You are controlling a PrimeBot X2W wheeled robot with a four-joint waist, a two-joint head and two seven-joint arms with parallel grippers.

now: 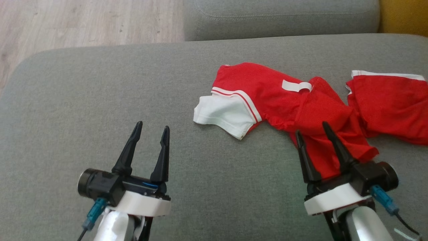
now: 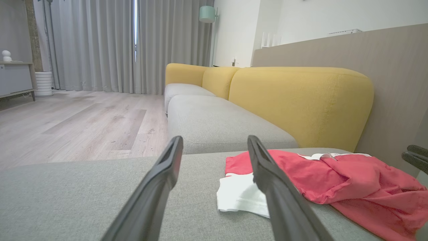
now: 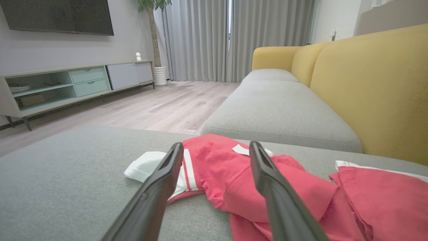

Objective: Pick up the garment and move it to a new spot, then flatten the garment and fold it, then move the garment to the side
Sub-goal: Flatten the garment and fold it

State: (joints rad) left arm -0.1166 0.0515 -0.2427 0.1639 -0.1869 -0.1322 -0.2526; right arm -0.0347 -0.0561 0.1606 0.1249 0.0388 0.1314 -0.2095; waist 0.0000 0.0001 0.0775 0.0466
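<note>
At lower left the left gripper (image 1: 152, 126) hangs open and empty over a wide bare stretch of grey sofa cushion (image 1: 83, 97); right of centre the crumpled red-and-white garment (image 1: 264, 87) runs to the right edge, the right gripper (image 1: 311, 129), also open and empty, over its near edge.

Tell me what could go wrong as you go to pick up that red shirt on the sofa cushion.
1. The red shirt lies crumpled and twisted. The open right hand, over its near fold, may pinch several layers and lift a bunch.
2. The open left hand is over bare grey cushion, apart from the white sleeve. A one-handed lift could drag the rest.
</note>
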